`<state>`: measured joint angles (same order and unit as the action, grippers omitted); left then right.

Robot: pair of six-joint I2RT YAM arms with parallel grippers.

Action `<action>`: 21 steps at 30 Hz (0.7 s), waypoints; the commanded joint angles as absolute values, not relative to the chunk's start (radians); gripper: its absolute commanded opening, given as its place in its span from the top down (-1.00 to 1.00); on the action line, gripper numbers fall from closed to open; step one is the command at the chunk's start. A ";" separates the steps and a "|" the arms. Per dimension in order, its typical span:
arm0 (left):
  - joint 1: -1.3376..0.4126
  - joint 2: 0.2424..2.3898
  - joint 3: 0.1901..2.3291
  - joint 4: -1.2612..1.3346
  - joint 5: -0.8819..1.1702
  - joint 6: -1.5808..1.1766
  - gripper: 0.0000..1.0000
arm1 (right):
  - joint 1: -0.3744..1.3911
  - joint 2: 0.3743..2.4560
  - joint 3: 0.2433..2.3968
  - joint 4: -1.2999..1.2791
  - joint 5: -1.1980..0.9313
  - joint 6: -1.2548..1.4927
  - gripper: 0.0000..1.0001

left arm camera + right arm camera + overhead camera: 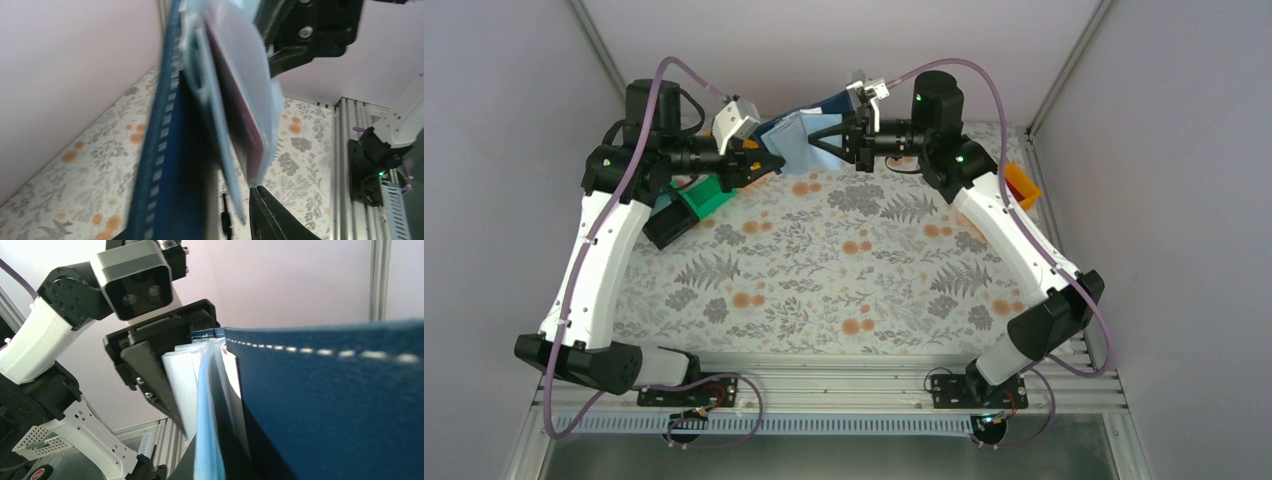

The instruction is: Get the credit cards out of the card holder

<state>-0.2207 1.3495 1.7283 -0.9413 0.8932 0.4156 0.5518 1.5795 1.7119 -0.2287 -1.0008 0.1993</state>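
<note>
Holding the holder (796,135) in the air over the far side of the table (844,270), the two arms have it stretched between them, and no card shows apart from it. The right gripper (822,142) is clamped tight on a pale blue pocket leaf. The left gripper (769,165) is at the open edge, with one finger (272,215) touching the rim of the pale pocket leaves. Its jaws look partly closed around those leaves, but I cannot tell whether they pinch a card or only a pocket. A card (235,95) with a reddish face sits in its pocket, and the right wrist view shows pale edges beside the left finger. By my reading the holder is opened and presented, and every card is left to draw out.
</note>
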 commanded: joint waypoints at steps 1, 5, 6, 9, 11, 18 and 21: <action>-0.251 1.356 1.734 -0.890 0.956 0.394 0.33 | 0.574 1.603 1.747 -0.222 -1.041 0.190 0.92; -0.259 1.356 1.744 -0.899 0.953 0.402 0.68 | 0.574 1.609 1.750 -0.236 -1.024 0.179 0.92; -0.258 1.354 1.744 -0.901 0.942 0.403 0.85 | 0.575 1.606 1.750 -0.248 -1.009 0.168 0.92; -0.259 1.345 1.736 -0.919 0.867 0.405 0.95 | 0.568 1.590 1.738 -0.287 -0.947 0.141 0.91; -0.258 1.339 1.720 -0.920 0.806 0.391 0.95 | 0.559 1.575 1.726 -0.302 -0.886 0.141 0.78; -0.257 1.340 1.698 -0.893 0.546 0.279 0.95 | 0.561 1.549 1.721 -0.422 -0.542 0.109 -0.42; -0.259 1.341 1.686 -0.882 0.489 0.260 0.95 | 0.591 1.499 1.687 -0.428 -0.434 0.076 -0.93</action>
